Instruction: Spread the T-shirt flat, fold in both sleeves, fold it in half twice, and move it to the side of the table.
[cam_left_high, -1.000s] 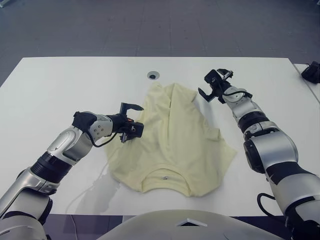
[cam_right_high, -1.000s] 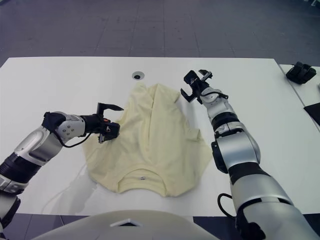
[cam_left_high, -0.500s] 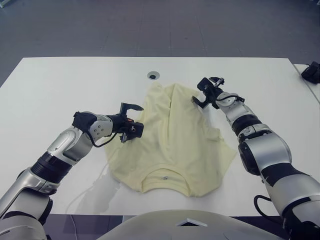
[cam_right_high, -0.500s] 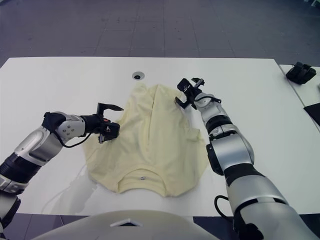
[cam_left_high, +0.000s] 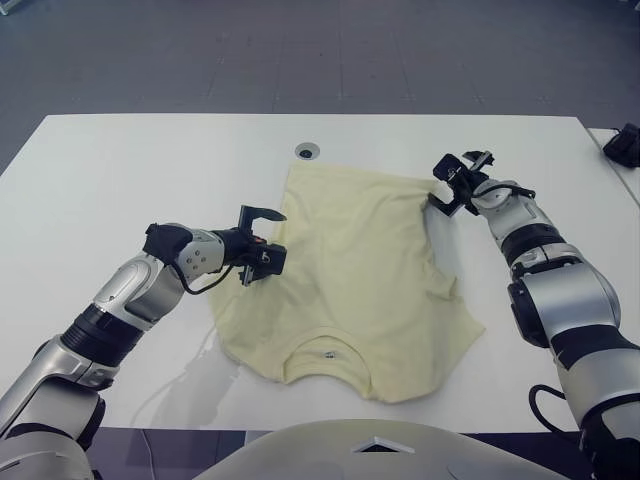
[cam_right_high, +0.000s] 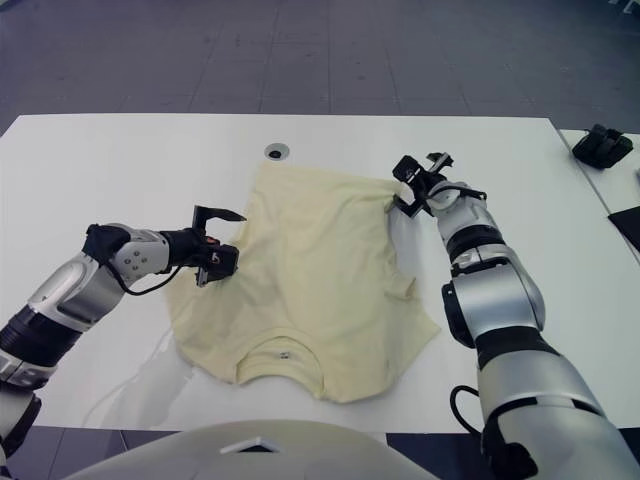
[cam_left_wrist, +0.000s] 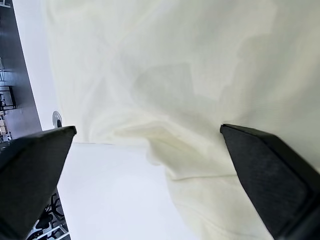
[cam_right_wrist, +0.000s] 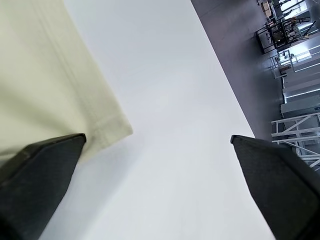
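- The left hand (cam_left_high: 268, 240) is spread, its two dark fingers (cam_left_wrist: 35, 170) wide apart. It sits at the T-shirt's left edge, and the pale cloth lies between and beneath the fingers in the left wrist view.
- The right hand (cam_left_high: 455, 180) is also spread. It sits at the far right corner of the T-shirt, and the hemmed corner lies right against one of its fingers (cam_right_wrist: 40, 170), with bare white surface between the two.
- The T-shirt (cam_left_high: 350, 280) is pale yellow and lies in the middle of the surface (cam_left_high: 130, 170), mostly opened out but rumpled.
- Its collar (cam_left_high: 325, 355) is at the near edge, towards the robot, and its hem is at the far end, running towards the right hand.
- A small round grommet (cam_left_high: 306, 151) is set in the surface just beyond the T-shirt's far left corner.
- A dark object (cam_left_high: 624, 145) sits well apart, at the far right.
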